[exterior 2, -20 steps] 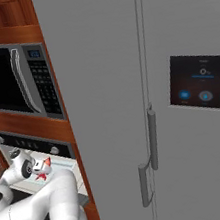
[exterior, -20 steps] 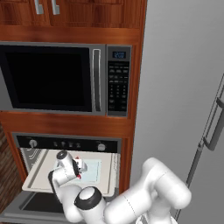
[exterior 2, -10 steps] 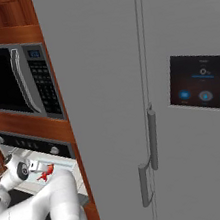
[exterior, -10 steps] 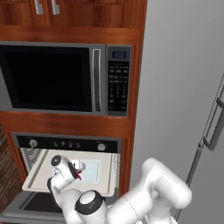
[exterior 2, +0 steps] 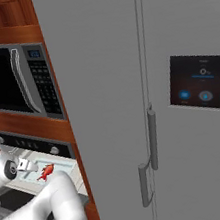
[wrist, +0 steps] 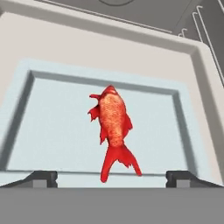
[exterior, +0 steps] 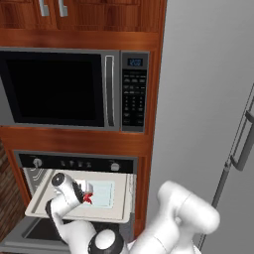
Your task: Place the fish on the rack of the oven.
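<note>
Lying flat on the rack (wrist: 131,57) of the oven (exterior: 74,163), fish (wrist: 113,131), gripper (wrist: 111,178) wide open above, holding nothing

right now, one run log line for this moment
stage: release | pincer: open, clear of fish | fish: lying on rack centre panel | oven: door down

Arm rises from the base, elbow bent high on the right of left base view, forearm folding back down and leftwards. Wrist cocked, hand reaching fwd & slightly down. Gripper (exterior: 85,191) jaws spread wide, nothing between them; in hand view the two dark fingertips (wrist: 41,178) sit far apart at opposite lower corners. In right base view gripper (exterior 2: 30,166) at far left, forearm curving below it
</note>
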